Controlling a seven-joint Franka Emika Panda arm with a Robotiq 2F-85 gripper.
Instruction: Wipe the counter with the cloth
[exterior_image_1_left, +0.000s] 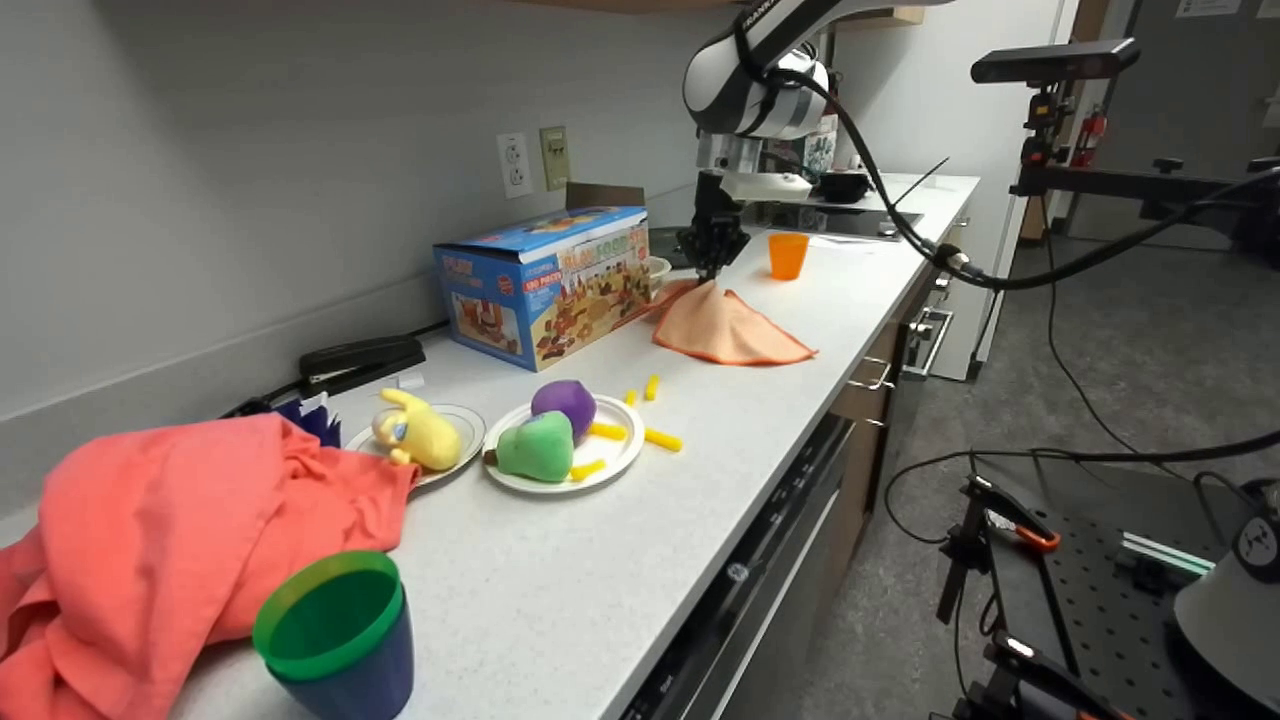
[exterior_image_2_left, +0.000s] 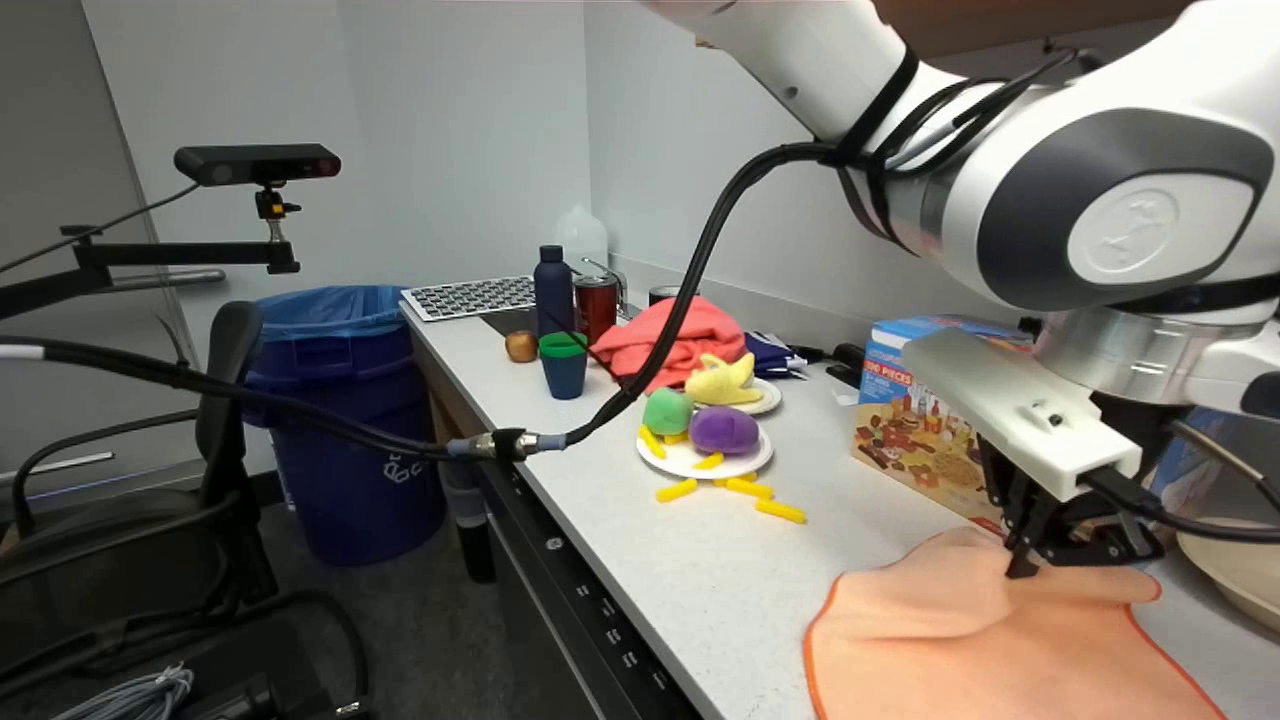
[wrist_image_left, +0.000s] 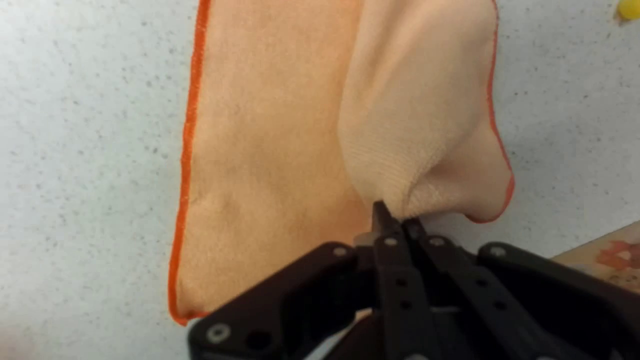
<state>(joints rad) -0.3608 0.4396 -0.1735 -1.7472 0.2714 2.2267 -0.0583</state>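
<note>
The thin peach cloth (exterior_image_1_left: 735, 330) with an orange hem lies partly spread on the pale counter (exterior_image_1_left: 520, 570), its middle drawn up to a peak. At that peak my gripper (exterior_image_1_left: 707, 276) is shut on a pinch of fabric, pointing down. In the wrist view the fingertips of the gripper (wrist_image_left: 396, 216) meet on a fold of the cloth (wrist_image_left: 265, 150), while most of the material rests on the speckled counter (wrist_image_left: 90, 150). An exterior view shows the cloth (exterior_image_2_left: 950, 650) fanning out below the gripper (exterior_image_2_left: 1025, 568) towards the front edge. The exact pinch is partly hidden by the fingers.
A colourful box (exterior_image_1_left: 590, 300) stands against the wall beside the cloth. An orange cup (exterior_image_1_left: 788, 256) is farther along. Loose yellow sticks (exterior_image_2_left: 780, 511) and a white plate (exterior_image_2_left: 690, 466) with plush food lie nearby. Coral-red fabric (exterior_image_1_left: 200, 530) and a stacked cup (exterior_image_1_left: 340, 640) sit beyond.
</note>
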